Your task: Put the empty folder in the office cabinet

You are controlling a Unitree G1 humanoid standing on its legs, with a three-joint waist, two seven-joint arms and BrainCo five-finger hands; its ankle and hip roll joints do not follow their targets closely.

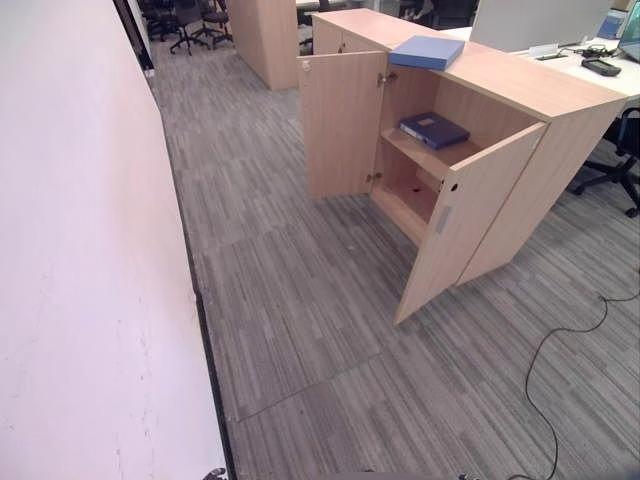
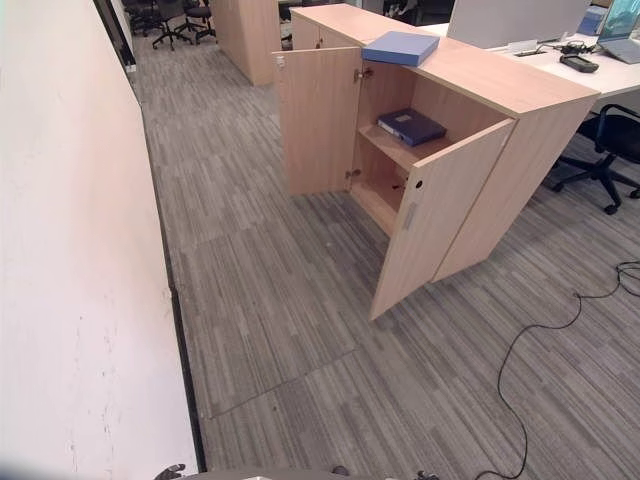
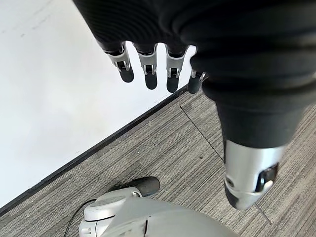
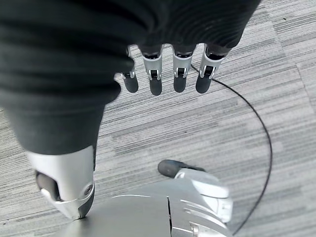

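A light blue folder (image 1: pixel 427 51) lies flat on top of the wooden office cabinet (image 1: pixel 520 80). Both cabinet doors stand wide, the left door (image 1: pixel 342 125) and the right door (image 1: pixel 468 220). On the upper shelf inside lies a dark blue binder (image 1: pixel 434 129); the lower shelf (image 1: pixel 405 205) looks bare. My left hand (image 3: pixel 153 66) hangs over the carpet beside the white wall, fingers relaxed, holding nothing. My right hand (image 4: pixel 168 74) hangs over the carpet too, fingers straight and empty. Both hands are far from the cabinet.
A white wall (image 1: pixel 80 250) runs along my left. Grey striped carpet (image 1: pixel 300 300) lies between me and the cabinet. Behind the cabinet stands a white desk (image 1: pixel 590 70) with small items, an office chair (image 1: pixel 625 150) at the right, more chairs (image 1: pixel 190 25) far back.
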